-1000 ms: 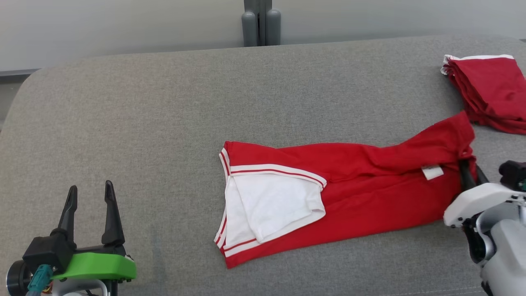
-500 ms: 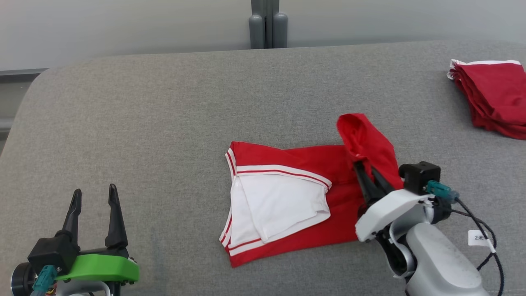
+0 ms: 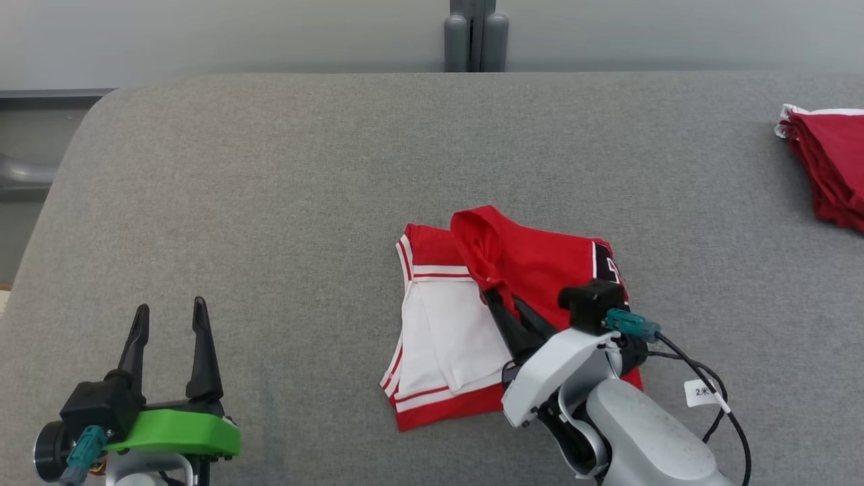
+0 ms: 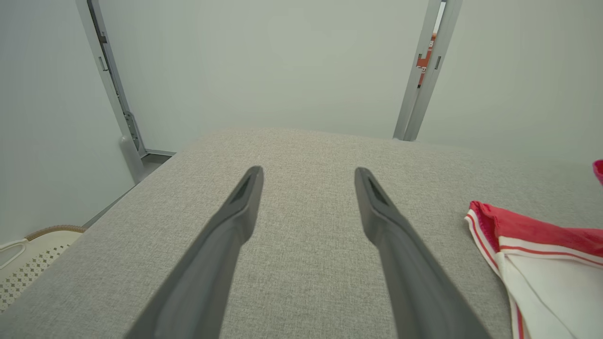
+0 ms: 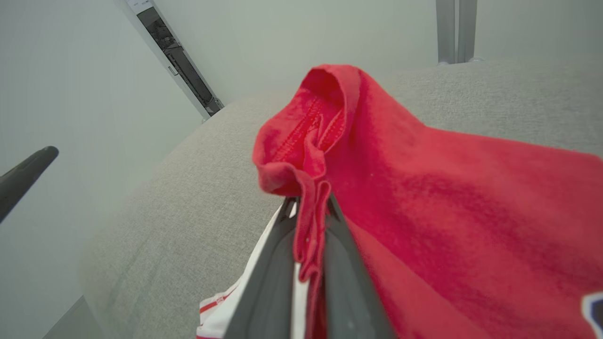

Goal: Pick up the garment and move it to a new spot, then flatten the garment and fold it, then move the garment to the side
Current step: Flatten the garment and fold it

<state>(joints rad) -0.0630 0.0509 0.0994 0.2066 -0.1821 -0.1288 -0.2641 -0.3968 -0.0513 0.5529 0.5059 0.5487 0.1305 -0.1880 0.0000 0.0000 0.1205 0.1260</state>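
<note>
Since a second ago the right gripper has dragged one end of the red, white-trimmed garment leftward, doubling it over its white-lined half. In the head view it is clamped on a bunched red edge above the garment, which lies mid-way across the grey upholstered surface. The left gripper stands wide open and empty, well apart, and a stack of folded red garments lies at the far right. In the left wrist view the spread fingers hover over bare grey, with the striped hem beside them. In the right wrist view both fingers pinch a red fold.
</note>
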